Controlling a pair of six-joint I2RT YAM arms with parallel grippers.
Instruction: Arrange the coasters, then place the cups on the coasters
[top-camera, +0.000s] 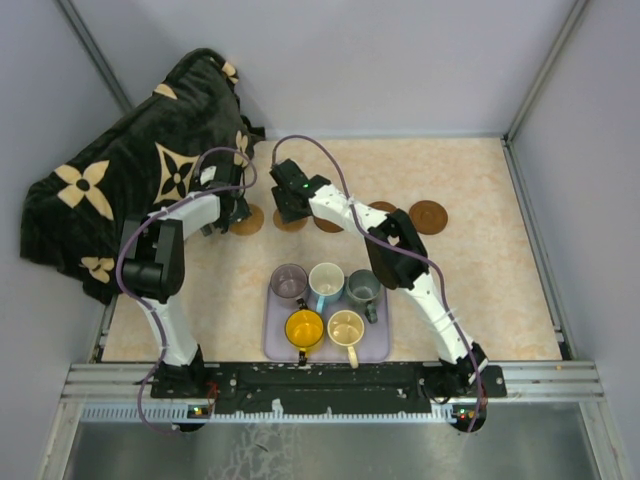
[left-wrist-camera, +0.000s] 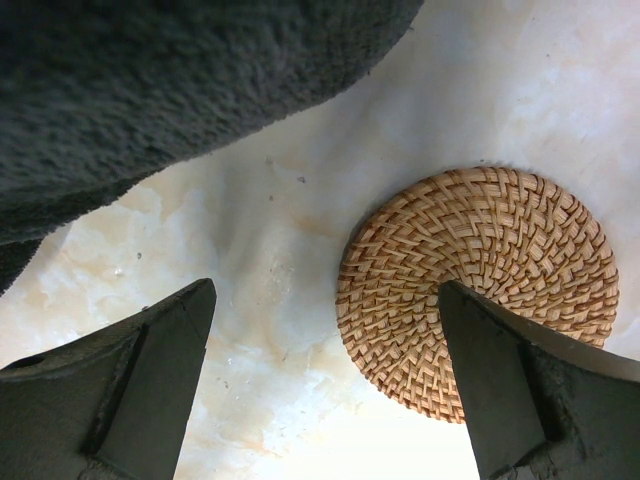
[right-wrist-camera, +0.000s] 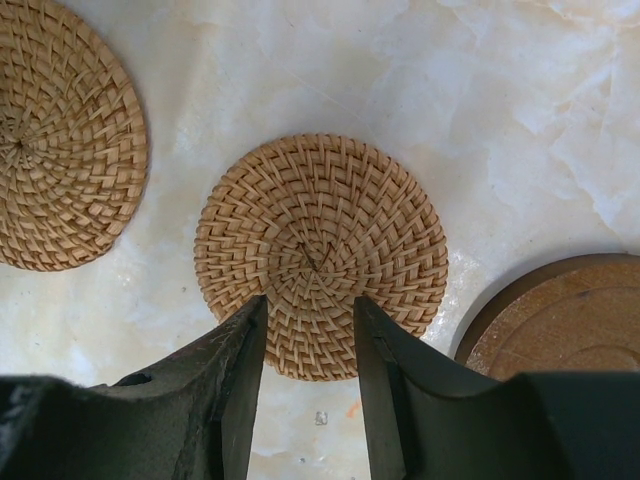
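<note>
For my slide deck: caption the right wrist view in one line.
Right gripper, jaws narrowly apart, above a woven coaster; second woven coaster at left, dark brown coaster at lower right.

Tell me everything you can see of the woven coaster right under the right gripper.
The woven coaster is a round, flat disc of light tan plaited fibre, its weave spiralling out from the centre. It lies flat on the pale marbled table. A second woven coaster lies apart on one side, a smooth dark brown coaster apart on the other. The right gripper has narrowly parted fingers over its near edge; whether they touch it I cannot tell.
</note>
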